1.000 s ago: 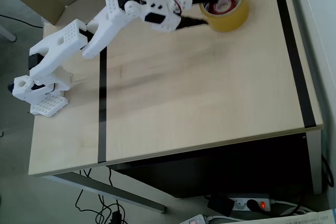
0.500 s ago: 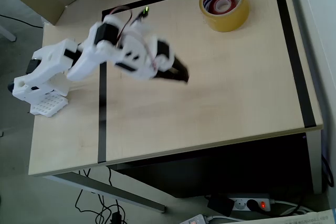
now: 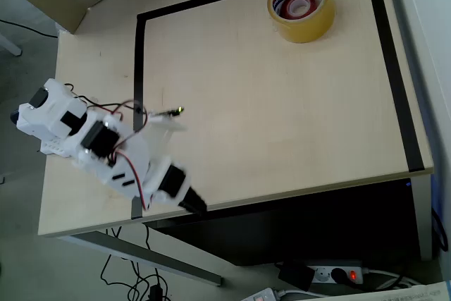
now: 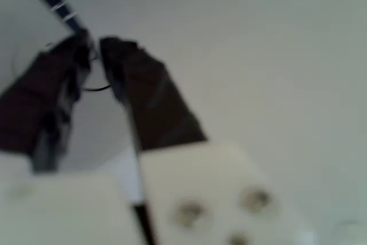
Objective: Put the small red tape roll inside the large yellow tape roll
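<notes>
Retreat is what we see at the end effector (image 3: pixel 189 201): a second ago it sat at the large yellow tape roll (image 3: pixel 301 6) in the far right corner of the overhead view, half a second ago it was crossing the middle of the surface (image 3: pixel 282 118), and now it hangs over the near edge beside the arm's base, pointing off toward the floor. In the wrist view its dark fingers (image 4: pixel 143 101) stand close together, nearly touching at the tips, with nothing between them — narrow and empty, as far as the blur lets us judge.

The small red tape roll (image 3: pixel 299 5) lies inside the yellow one, its white core showing within the bigger ring. Both rolls rest in the same corner in all three overhead pictures. We judge the placement done and the arm folding back to rest.

As for room, the rolls sit near the far edge and close to the black tape line (image 3: pixel 394 89) along the right side, well apart from the arm. The whole middle of the surface lies open between them. The tightest spot is the arm's own — its tip overhangs the front edge.
</notes>
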